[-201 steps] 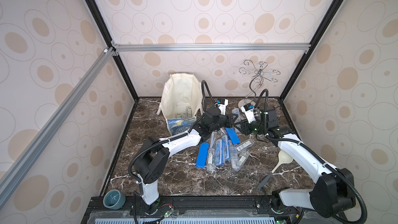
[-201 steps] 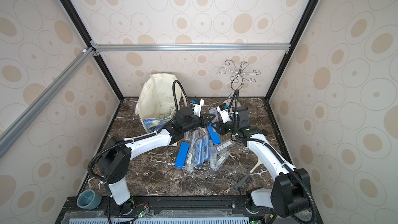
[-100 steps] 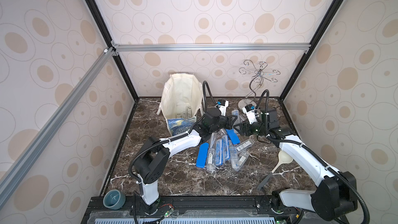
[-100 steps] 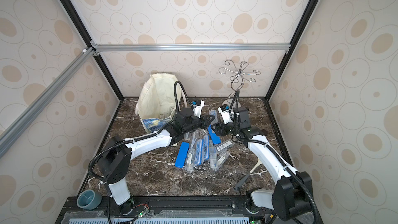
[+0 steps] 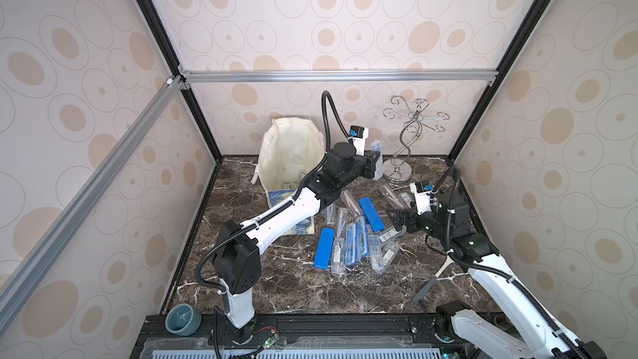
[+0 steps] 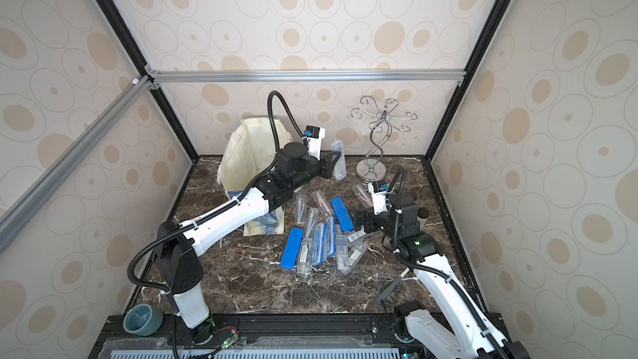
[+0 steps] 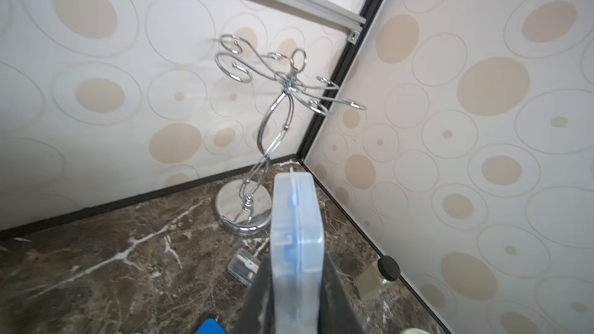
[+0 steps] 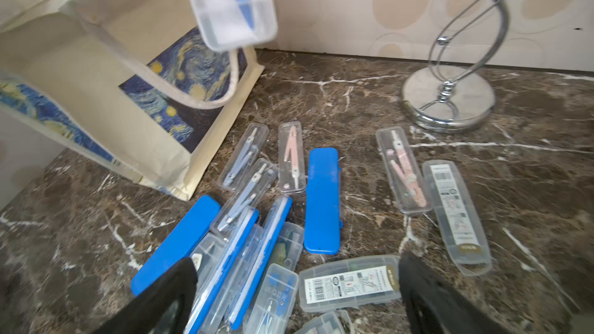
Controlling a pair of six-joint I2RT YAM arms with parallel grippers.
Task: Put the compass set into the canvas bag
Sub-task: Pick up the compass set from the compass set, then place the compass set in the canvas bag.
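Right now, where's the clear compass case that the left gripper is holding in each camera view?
Top view: clear compass case, upright in the left gripper, between the canvas bag and the chrome wire stand.
Top view: same spot.
Left wrist: edge-on between the jaws, before the stand's base.
Right wrist: in the air, overlapping the bag's handle.
Shared landmark: the stand.

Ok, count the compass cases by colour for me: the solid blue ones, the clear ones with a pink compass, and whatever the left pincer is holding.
Solid blue cases: 2
Clear cases with a pink compass: 2
Clear case held in the left pincer: 1
Total: 5
The other clear cases in the pile overlap too much to count.
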